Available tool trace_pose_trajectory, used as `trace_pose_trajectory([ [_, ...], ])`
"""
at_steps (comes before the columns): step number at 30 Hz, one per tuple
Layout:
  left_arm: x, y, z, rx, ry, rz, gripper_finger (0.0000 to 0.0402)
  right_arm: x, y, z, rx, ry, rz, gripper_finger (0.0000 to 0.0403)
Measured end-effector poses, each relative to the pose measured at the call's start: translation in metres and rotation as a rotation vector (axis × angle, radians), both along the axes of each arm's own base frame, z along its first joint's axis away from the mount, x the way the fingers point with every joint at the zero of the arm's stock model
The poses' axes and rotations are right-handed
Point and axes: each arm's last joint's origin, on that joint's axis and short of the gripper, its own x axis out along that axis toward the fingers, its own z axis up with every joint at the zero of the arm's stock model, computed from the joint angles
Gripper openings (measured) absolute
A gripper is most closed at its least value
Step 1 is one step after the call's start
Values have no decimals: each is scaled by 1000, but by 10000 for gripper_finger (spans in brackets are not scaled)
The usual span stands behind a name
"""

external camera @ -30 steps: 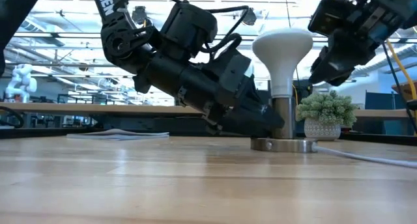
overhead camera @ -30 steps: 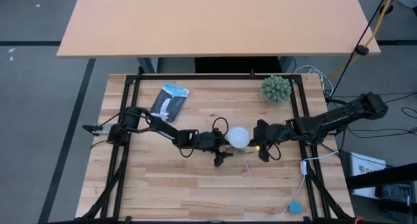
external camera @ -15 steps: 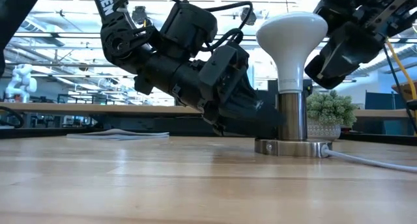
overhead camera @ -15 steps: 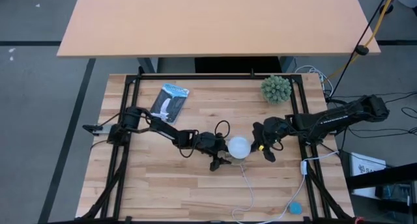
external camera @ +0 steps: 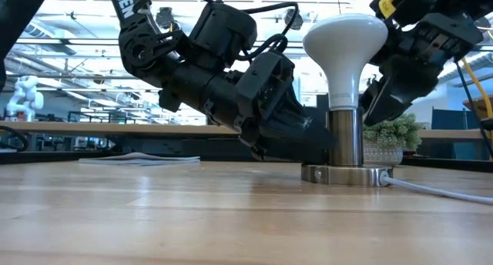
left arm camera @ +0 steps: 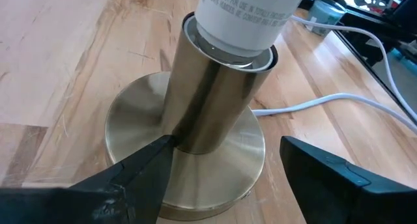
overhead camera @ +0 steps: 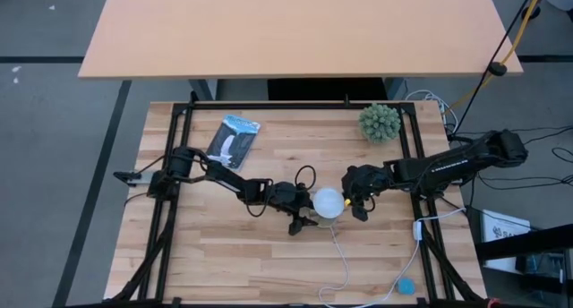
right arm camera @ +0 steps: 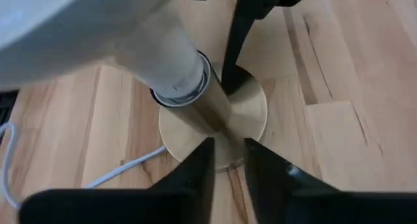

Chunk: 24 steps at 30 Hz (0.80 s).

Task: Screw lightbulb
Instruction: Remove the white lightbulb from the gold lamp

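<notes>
While the lightbulb [external camera: 343, 55] stands upright in the brass socket [external camera: 346, 145] at lower centre of the high view, the left claw [left arm camera: 225, 175], spread wide, straddles the socket's column just above the round base [left arm camera: 137, 126] on the wooden surface [overhead camera: 233, 254]. The right claw [right arm camera: 228, 162], fingers narrowly parted and holding nothing, hangs beside the bulb's dome. Seating appears largely done; whether further turns remain cannot be told.

Matt white lightbulb [external camera: 344, 43], brushed brass socket [left arm camera: 215, 113], wooden table [overhead camera: 269, 254]
</notes>
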Motion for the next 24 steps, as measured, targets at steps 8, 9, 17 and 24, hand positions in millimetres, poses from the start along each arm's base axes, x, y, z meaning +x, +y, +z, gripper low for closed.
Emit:
trace_pose_trajectory([
  [8,0,0,0,-6,2,6,289,5,7,7,18,-94,28,190],
  [9,0,0,0,-6,2,7,289,6,9,8,11,-114,40,202],
  [17,0,0,1,-7,-8,9,289,10,13,14,-69,-205,61,242],
  [24,1,1,2,3,-25,59,289,17,14,6,-82,-198,73,218],
])
